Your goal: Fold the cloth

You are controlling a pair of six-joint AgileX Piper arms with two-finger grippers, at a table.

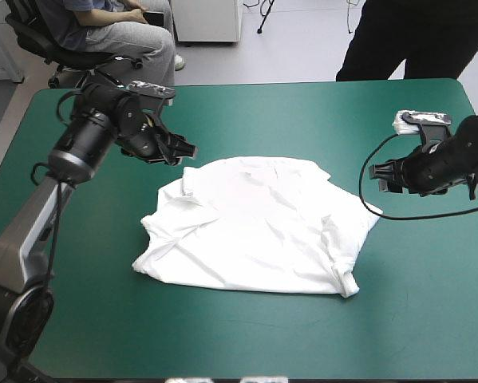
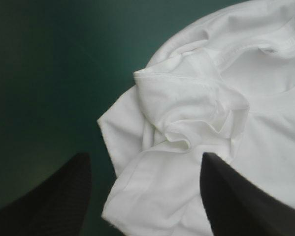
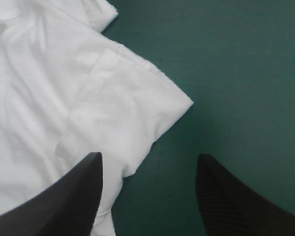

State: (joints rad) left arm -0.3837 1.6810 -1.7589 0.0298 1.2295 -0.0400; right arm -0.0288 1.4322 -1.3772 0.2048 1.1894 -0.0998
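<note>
The white T-shirt [image 1: 254, 223] lies spread and wrinkled in the middle of the teal-green table. My left gripper [image 1: 184, 152] hovers open just off its far left corner; the left wrist view shows a bunched sleeve and the collar [image 2: 196, 113] ahead of the black fingers [image 2: 236, 196]. My right gripper [image 1: 378, 177] is open beside the shirt's right edge. A sleeve corner [image 3: 137, 108] lies ahead of its fingers [image 3: 73, 196] in the right wrist view. Neither gripper holds cloth.
Bare teal-green cover [image 1: 262, 335] surrounds the shirt on all sides, widest along the near edge and at the far right [image 1: 366, 104].
</note>
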